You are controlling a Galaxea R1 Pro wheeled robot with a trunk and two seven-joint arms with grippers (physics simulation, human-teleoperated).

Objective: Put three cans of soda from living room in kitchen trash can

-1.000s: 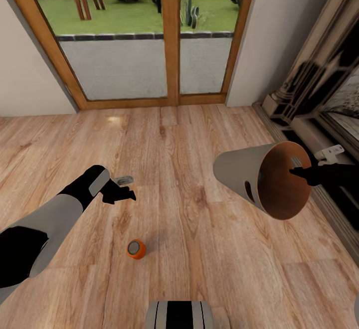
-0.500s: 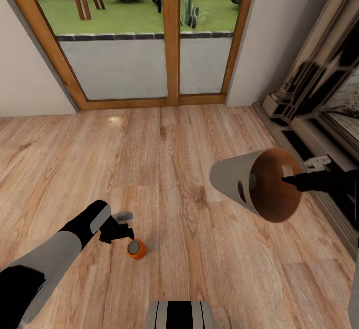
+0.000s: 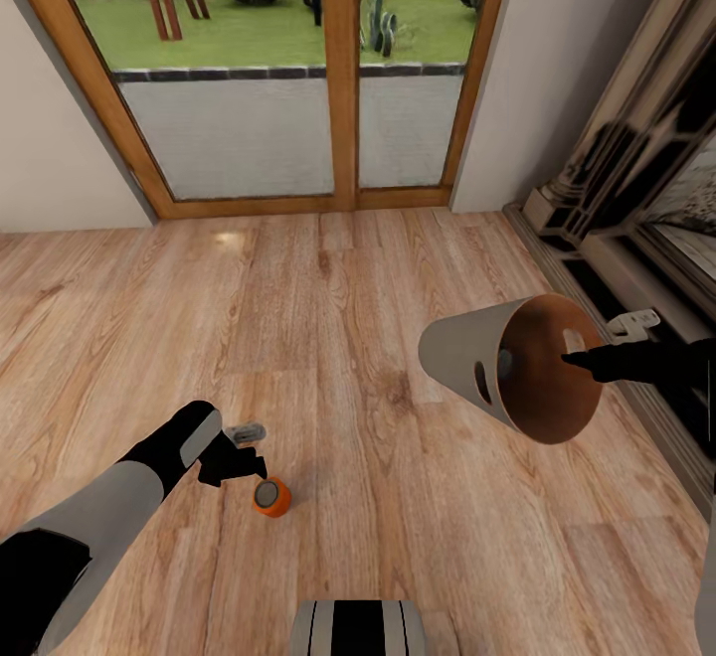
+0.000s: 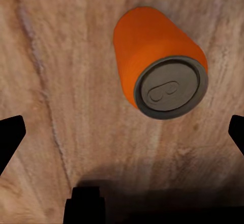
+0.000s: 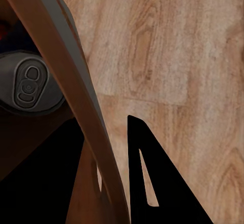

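An orange can of soda [image 3: 269,496] stands upright on the wood floor, its grey top [image 4: 170,87] facing the left wrist camera. My left gripper [image 3: 242,461] hovers just to its left and is open, the can lying ahead between the spread fingertips [image 4: 11,135]. My right gripper [image 3: 580,359] is shut on the rim of the pale grey tash can [image 3: 467,358], held off the floor and tipped on its side, brown inside showing. Inside the bin lies another can of soda [image 5: 29,84], its grey end also visible [image 3: 505,363].
Wood-framed glass doors [image 3: 338,70] close the far side. A dark fireplace surround [image 3: 617,209] runs along the right, close behind my right arm. My own base [image 3: 356,628] sits at the near edge. Open plank floor lies between the two arms.
A second ago my left gripper was higher and further from the can; it has come down beside it. The right gripper and bin shifted slightly left. Nothing has moved in the last half second.
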